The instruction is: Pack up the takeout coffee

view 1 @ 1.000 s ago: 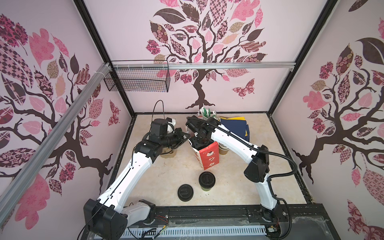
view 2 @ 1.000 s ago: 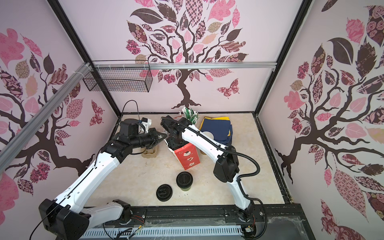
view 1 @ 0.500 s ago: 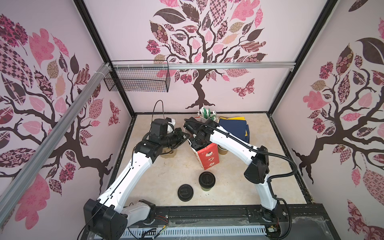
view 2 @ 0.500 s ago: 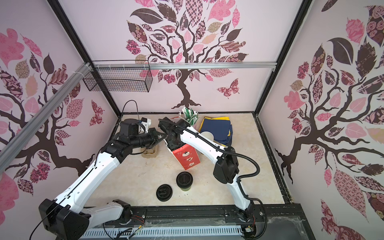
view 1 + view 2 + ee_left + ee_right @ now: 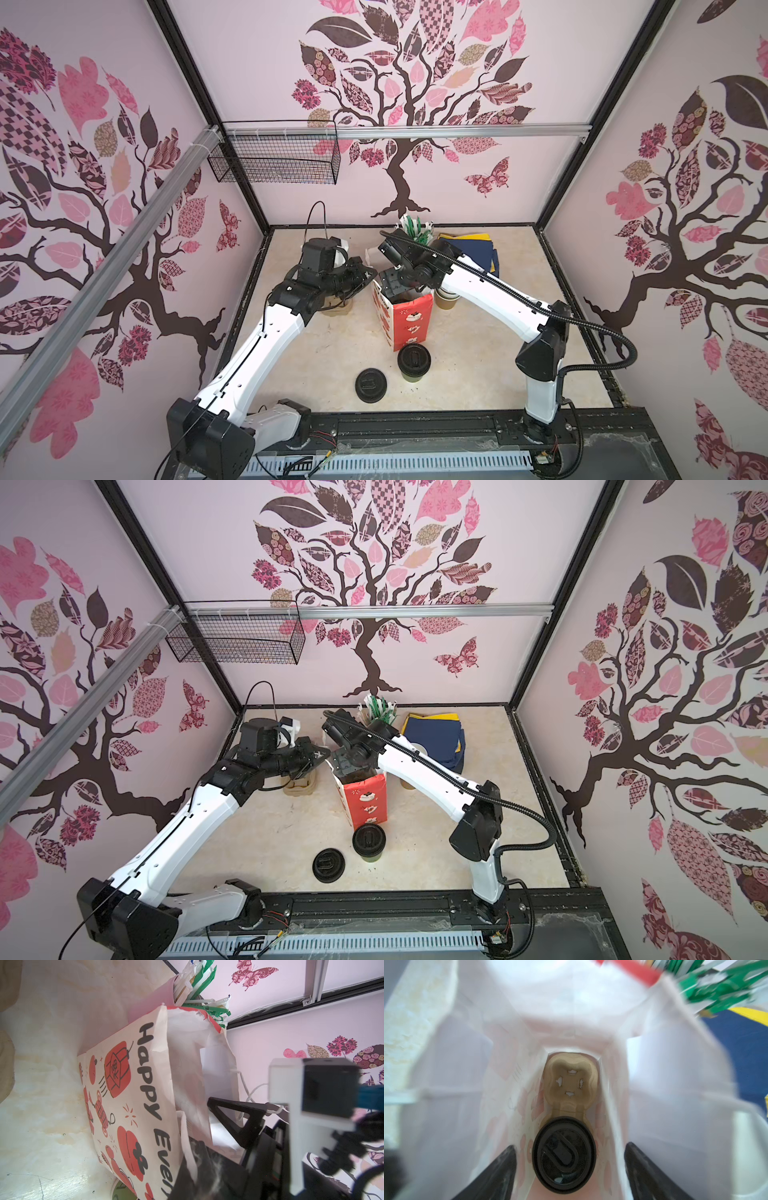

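Coffee cup (image 5: pixel 564 1159), capped in black, sits in a brown cup carrier (image 5: pixel 571 1080) at the bottom of the bag (image 5: pixel 409 320), straight below the right gripper (image 5: pixel 570 1145); that gripper hangs in the bag's mouth with its fingers (image 5: pixel 497 1174) spread wide, one on each side of the cup and clear of it; the left gripper (image 5: pixel 368 275) is closed tight, pinching the bag's rim just beside the right gripper; the second coffee cup (image 5: pixel 413 362), also capped, stands on the table (image 5: pixel 478 365) outside the bag, well below both grippers and just beside the bag's foot; a loose lid (image 5: pixel 370 385) lies flat near that cup, on the left gripper's side.
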You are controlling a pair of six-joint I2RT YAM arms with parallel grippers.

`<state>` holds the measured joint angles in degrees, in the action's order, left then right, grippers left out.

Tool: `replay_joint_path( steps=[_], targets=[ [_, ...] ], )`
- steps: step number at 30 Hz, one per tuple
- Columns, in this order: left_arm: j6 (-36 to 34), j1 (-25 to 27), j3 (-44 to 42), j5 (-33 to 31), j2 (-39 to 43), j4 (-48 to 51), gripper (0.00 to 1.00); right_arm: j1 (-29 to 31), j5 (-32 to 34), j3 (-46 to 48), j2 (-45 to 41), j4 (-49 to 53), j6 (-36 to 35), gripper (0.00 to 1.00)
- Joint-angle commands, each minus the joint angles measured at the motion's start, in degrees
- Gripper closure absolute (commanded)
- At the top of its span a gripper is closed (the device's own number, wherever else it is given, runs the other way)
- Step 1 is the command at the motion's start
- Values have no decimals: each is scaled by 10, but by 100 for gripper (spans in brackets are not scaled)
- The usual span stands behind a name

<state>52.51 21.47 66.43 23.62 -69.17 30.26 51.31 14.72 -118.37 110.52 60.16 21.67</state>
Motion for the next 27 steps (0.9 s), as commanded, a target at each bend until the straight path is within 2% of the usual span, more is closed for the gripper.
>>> replay_joint_path(
  steps=[1, 5, 8, 11, 14, 18, 19, 21, 24, 26, 27],
  targets=[
    [-7, -1, 8, -4, 16, 6, 100, 3, -7, -59, -6, 17, 6, 17],
    [-7, -1, 4, -5, 21, 6, 100, 3, -48, -116, -30, 7, -2, 18],
    [-8, -1, 4, -6, 22, 5, 87, 3, -106, -106, -74, -24, -15, 18],
    [-10, -1, 5, -10, 25, 8, 74, 3, -139, -44, -141, -56, -26, 18],
    [-14, -4, 3, -18, 35, 16, 61, 4, -113, 44, -216, -78, -20, 18],
    [-25, -15, 5, -37, 56, 41, 46, -7, 20, 149, -283, -66, 49, 19],
    [-30, -18, 9, -43, 61, 52, 43, -23, 13, 167, -288, -59, 68, 20],
    [-43, -26, 19, -59, 72, 80, 38, -64, -58, 198, -284, -46, 103, 21],
    [-68, -36, 35, -79, 82, 116, 33, -87, -159, 200, -247, -41, 96, 21],
    [-81, -40, 48, -86, 82, 134, 24, -88, -192, 192, -222, -39, 85, 21],
    [-89, -42, 55, -90, 81, 144, 23, -87, -181, 187, -211, -32, 84, 22]
  ],
)
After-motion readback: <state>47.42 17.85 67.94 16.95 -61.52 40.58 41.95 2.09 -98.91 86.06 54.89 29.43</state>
